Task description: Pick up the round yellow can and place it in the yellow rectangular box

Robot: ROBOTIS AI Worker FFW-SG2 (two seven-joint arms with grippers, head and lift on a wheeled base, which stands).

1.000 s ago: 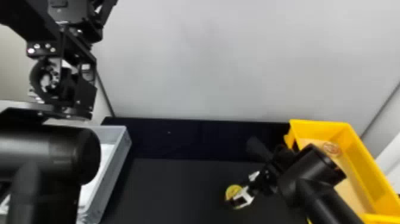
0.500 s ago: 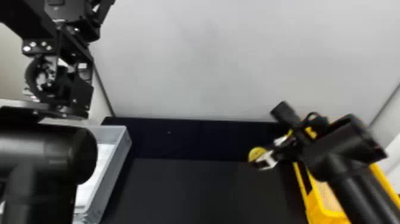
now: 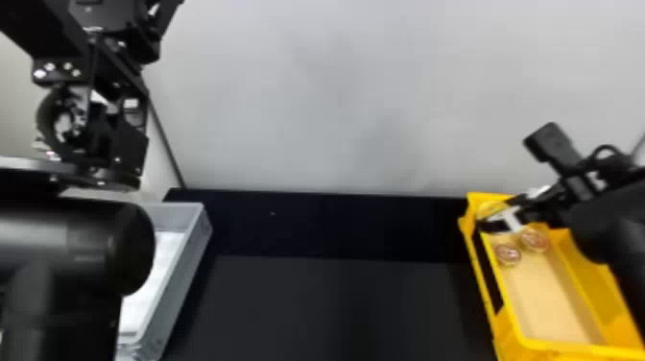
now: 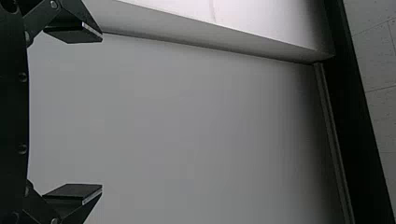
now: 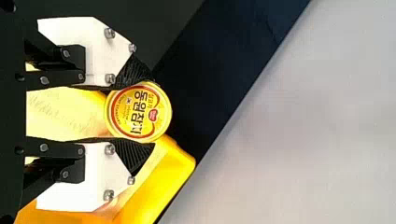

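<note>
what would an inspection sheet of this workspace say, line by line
Surface: flat black tabletop
Job's things: round yellow can, held at the far left corner of the yellow rectangular plastic box; two round reddish-topped things inside it
Clutter: grey rectangular plastic bin with a white floor, at the left
Pincers: right black two-fingered pincer shut on the can; left black two-fingered pincer open
Cables: thin black cable looped at the right wrist
Surroundings: plain pale grey wall behind the tabletop

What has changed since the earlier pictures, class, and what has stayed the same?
The right hand has carried the round yellow can rightward and away from the robot, from the black surface to the far end of the yellow box. That box and the grey box stayed put.
</note>
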